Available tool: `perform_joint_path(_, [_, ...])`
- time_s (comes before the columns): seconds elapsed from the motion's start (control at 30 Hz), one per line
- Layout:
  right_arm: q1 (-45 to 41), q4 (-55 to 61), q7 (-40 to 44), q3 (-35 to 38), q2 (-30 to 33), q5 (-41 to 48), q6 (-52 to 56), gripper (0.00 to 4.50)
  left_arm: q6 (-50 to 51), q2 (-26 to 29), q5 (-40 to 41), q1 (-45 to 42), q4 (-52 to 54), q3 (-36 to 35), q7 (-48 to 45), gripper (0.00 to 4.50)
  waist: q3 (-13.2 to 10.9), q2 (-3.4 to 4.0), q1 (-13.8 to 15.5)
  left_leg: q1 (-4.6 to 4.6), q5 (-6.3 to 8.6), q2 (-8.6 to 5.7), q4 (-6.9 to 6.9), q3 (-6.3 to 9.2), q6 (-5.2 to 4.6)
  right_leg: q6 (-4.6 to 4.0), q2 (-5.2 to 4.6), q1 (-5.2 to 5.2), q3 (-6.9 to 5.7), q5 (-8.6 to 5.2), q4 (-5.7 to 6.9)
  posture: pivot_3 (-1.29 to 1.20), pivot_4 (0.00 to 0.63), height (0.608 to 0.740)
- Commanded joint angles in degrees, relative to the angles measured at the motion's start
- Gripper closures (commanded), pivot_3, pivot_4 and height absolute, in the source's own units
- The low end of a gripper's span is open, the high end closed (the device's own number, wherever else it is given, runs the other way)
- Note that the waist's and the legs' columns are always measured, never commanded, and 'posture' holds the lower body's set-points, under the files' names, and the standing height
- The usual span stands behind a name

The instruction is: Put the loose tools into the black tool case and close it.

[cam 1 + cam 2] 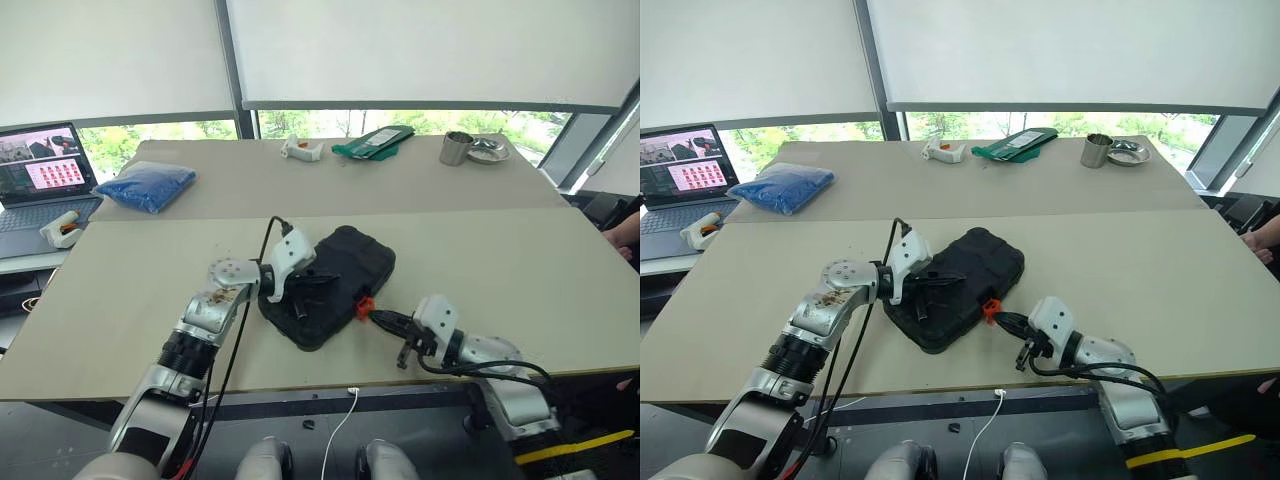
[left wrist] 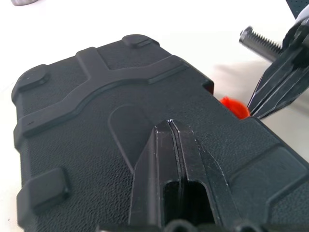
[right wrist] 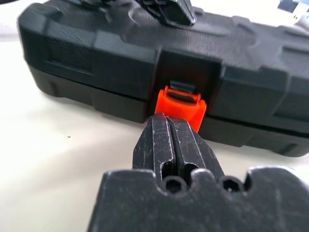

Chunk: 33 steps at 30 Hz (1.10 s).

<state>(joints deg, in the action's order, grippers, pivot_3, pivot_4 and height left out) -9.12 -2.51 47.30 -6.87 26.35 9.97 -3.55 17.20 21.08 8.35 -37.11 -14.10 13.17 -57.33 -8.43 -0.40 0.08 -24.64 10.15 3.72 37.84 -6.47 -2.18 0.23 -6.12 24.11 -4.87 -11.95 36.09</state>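
case: black tool case [image 1: 335, 283] lid down, on table [image 1: 520, 270]
left gripper [image 2: 170, 126]: jaws closed, pressing lid
right gripper [image 3: 170, 122]: jaws closed, tips at orange latch [image 3: 179, 104]

Beige table [image 1: 520, 280]: closed black tool case [image 1: 345, 265] near front edge.

Silver-and-black arms with white wrist housings and black two-finger grippers

The left gripper [image 1: 308, 290] and right gripper [image 1: 385, 320] have ribbed black fingers [image 3: 174, 145] with round screw holes at the base; black cables loop along both arms, and the left forearm shows brown speckling.
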Motion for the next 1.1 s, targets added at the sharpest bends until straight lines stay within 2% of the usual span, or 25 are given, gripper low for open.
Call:
perform_joint_path(0.03, [-2.98, -1.37, -0.59, -0.57, -1.12, -1.16, -1.65, 4.50, 2.33, -0.06, -1.37, 2.98, -2.64, 2.46, -0.35, 4.48, 0.00, 0.00, 0.00, 0.00, 0.00, 0.00, 0.00, -0.01, 0.00, 0.00, 0.00, 0.01, 0.02, 0.00, 0.00, 0.00, 0.150, 0.740])
perform_joint_path(0.47, [-7.96, -5.74, -1.38, -1.67, -4.30, -3.30, -1.99, 4.50, 2.61, -0.77, -1.99, 2.73, -3.09, 3.46, -0.52, 4.48, 0.04, -0.08, -0.81, 0.02, 0.02, 0.02, -0.01, 0.01, 0.04, -0.01, 0.01, 0.01, 0.05, 0.01, 0.00, 0.00, 0.150, 0.740])
perform_joint_path(0.67, [-8.57, -2.37, -0.30, -0.05, -5.93, -0.96, -5.46, 4.50, 3.84, -0.37, -3.75, 2.45, -4.07, 5.21, -1.05, 4.48, 0.06, -0.10, -0.93, 0.03, 0.03, 0.05, -0.02, 0.00, 0.05, -0.01, 0.01, 0.04, 0.07, 0.01, 0.01, 0.00, 0.150, 0.740])
perform_joint_path(0.87, [-9.19, 1.07, 1.66, 1.43, -5.46, 1.60, -4.61, 4.50, 5.69, 0.01, -4.31, 3.33, -3.74, 5.78, -1.74, 4.48, 0.06, -0.10, -0.96, 0.02, 0.04, 0.06, -0.05, -0.02, 0.06, -0.02, 0.01, 0.07, 0.14, 0.01, 0.01, 0.00, 0.150, 0.740])
perform_joint_path(1.1, [-10.41, -0.23, 2.19, 1.60, -5.34, 0.87, -3.90, 4.50, 6.21, 0.03, -3.91, 4.01, -3.19, 5.97, -2.22, 4.48, 0.06, -0.10, -1.19, 0.04, 0.04, 0.07, -0.10, -0.07, 0.07, -0.02, 0.05, 0.12, 0.21, 0.01, 0.00, 0.00, 0.150, 0.740])
